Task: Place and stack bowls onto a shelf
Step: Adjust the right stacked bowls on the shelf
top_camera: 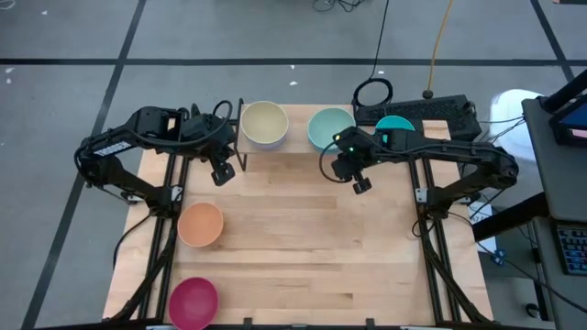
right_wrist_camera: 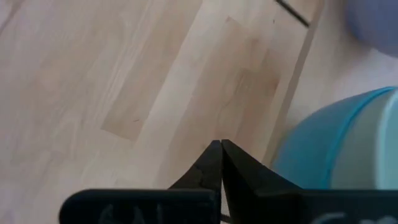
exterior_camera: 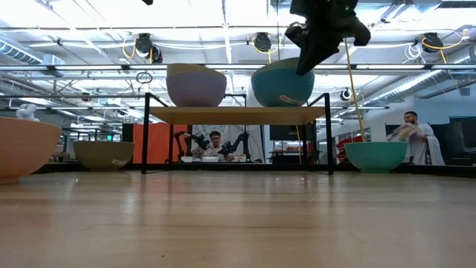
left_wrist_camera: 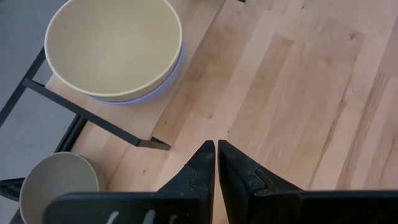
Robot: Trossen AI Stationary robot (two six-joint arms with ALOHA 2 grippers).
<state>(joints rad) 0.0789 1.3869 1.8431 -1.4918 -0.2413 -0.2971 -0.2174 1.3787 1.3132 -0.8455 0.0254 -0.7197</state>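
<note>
The shelf (exterior_camera: 238, 115) stands at the table's far edge. On its left part a pale yellow bowl (left_wrist_camera: 112, 50) sits nested in a periwinkle bowl (exterior_camera: 196, 93). On its right part stands a pale mint bowl (exterior_camera: 282, 83) nested in a blue bowl. My left gripper (left_wrist_camera: 216, 146) hangs shut above the table, just in front of the shelf's left end. My right gripper (right_wrist_camera: 221, 144) hangs shut in the air in front of the blue bowl (right_wrist_camera: 336, 149), over bare tabletop. Neither holds anything.
An orange bowl (top_camera: 200, 225) and a magenta bowl (top_camera: 193, 301) rest on the table's left side. An olive bowl (left_wrist_camera: 59, 183) sits left of the shelf, and a cyan bowl (top_camera: 396, 124) sits to its right. Bare wood lies mid-table (top_camera: 303, 238).
</note>
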